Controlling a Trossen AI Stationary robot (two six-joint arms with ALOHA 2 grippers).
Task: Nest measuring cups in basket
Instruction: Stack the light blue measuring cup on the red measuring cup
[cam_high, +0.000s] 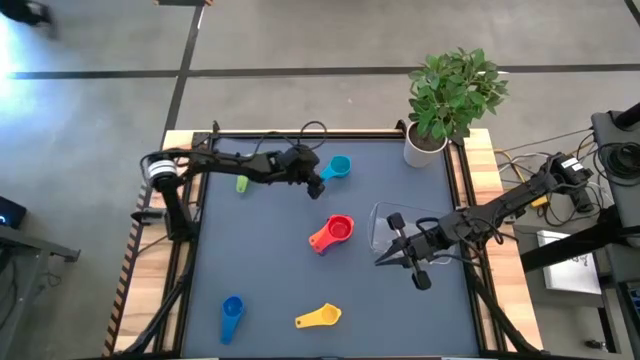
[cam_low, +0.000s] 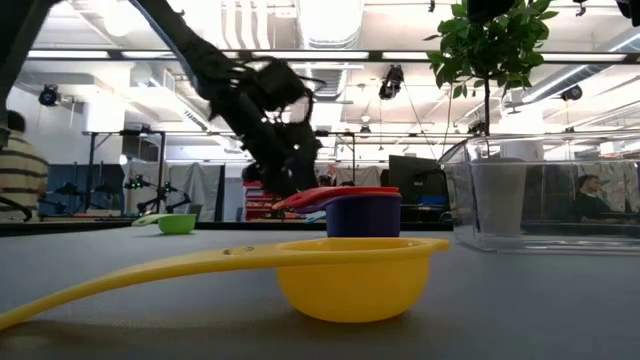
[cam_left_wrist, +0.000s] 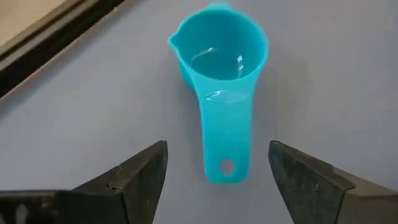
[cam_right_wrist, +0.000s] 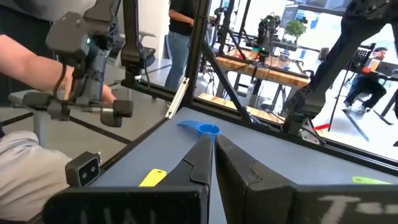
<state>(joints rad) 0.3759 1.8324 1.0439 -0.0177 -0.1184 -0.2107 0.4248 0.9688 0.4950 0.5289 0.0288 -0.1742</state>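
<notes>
My left gripper (cam_high: 318, 186) (cam_left_wrist: 217, 152) is open and hovers over the light blue cup (cam_high: 338, 167) (cam_left_wrist: 219, 68). Its fingers stand on either side of the cup's handle (cam_left_wrist: 225, 149) without touching it. The cup sits upright on the mat. A red cup is nested with an orange and a purple one (cam_high: 333, 233) (cam_low: 362, 207) mid-table. The green cup (cam_high: 241, 183), dark blue cup (cam_high: 232, 317) and yellow cup (cam_high: 320, 317) (cam_low: 350, 275) lie apart. My right gripper (cam_high: 388, 243) (cam_right_wrist: 213, 142) is shut at the clear basket (cam_high: 425, 222) (cam_low: 545, 200), which stands on the mat. My right gripper is shut at the basket's left side, with its fingers pointing level toward the table's left. I cannot tell whether it touches the clear wall.
A white plant pot (cam_high: 425, 150) stands at the far right corner. Raised rails (cam_high: 300, 133) frame the mat. In the right wrist view a person's hand holds a control handle (cam_right_wrist: 84, 59) beyond the table's left edge. Open mat lies between the cups.
</notes>
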